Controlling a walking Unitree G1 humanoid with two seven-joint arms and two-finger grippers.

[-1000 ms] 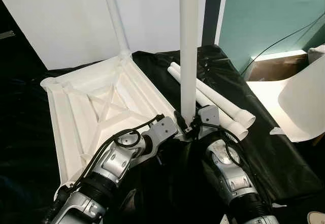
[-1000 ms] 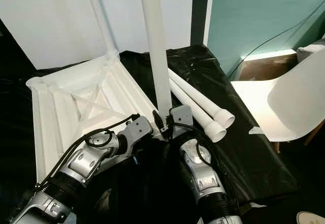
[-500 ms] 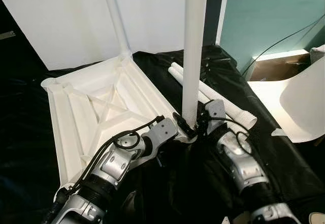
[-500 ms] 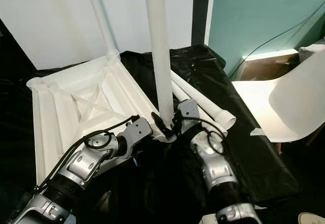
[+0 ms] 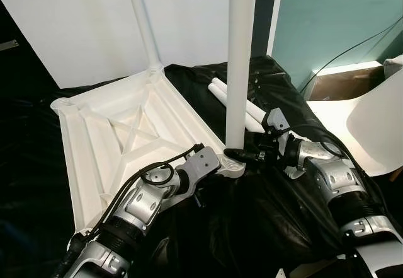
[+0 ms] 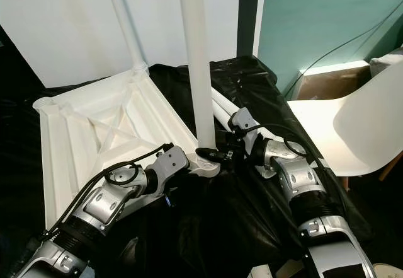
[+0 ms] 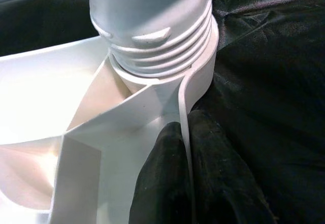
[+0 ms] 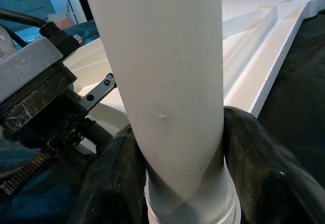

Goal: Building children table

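I have the tabletop (image 5: 113, 133) lying upside down on the black cloth (image 5: 264, 221), ribs up. One leg (image 5: 143, 26) already stands in its far corner socket. A second leg (image 5: 240, 57) stands upright in the near corner socket (image 5: 232, 163), and that is where both of my grippers sit.

My right gripper (image 5: 242, 154) comes in from the right side, its two fingers (image 8: 122, 183) closed around the foot of that leg, just above the threaded collar; the leg fills the gap between them.

My left gripper (image 7: 185, 178) sits just below the socket, fingers pinched nearly shut on the thin rim of the tabletop, one finger on each side of the wall. The threads of the leg are right ahead of its fingertips.

Two spare legs (image 5: 252, 111) lie on the cloth just beyond my right gripper. A white chair (image 6: 359, 127) stands well off to the right.
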